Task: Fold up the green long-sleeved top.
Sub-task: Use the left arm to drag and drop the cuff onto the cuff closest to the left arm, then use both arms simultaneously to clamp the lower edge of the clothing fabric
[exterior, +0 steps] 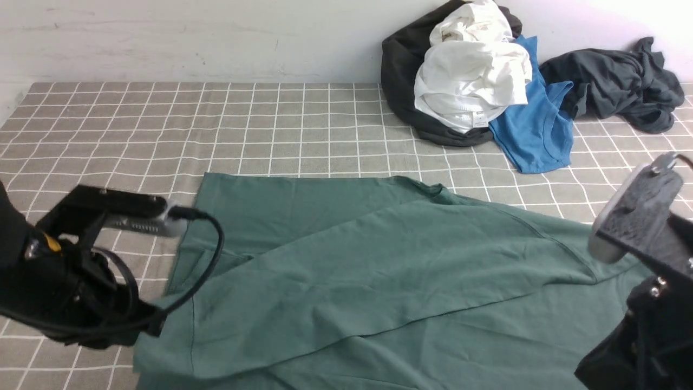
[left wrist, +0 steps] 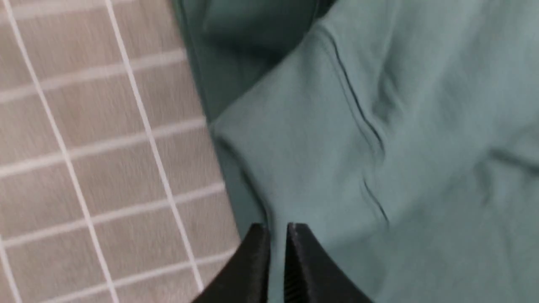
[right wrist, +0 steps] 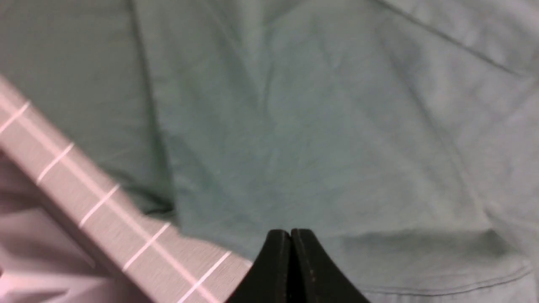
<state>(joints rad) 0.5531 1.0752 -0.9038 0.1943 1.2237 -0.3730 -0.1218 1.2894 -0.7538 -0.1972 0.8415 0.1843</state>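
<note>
Running out of view below, the green long-sleeved top lies creased; left gripper jaws slightly apart, right gripper jaws together.

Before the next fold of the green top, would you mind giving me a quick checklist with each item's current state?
1. Green long-sleeved top spread on the checked cloth: ok.
2. Sleeve laid across the body: ok.
3. Left gripper free of fabric: cannot tell; jaws barely parted.
4. Right gripper shut and empty: ok.
5. Pile of other clothes apart from the top: ok.
</note>
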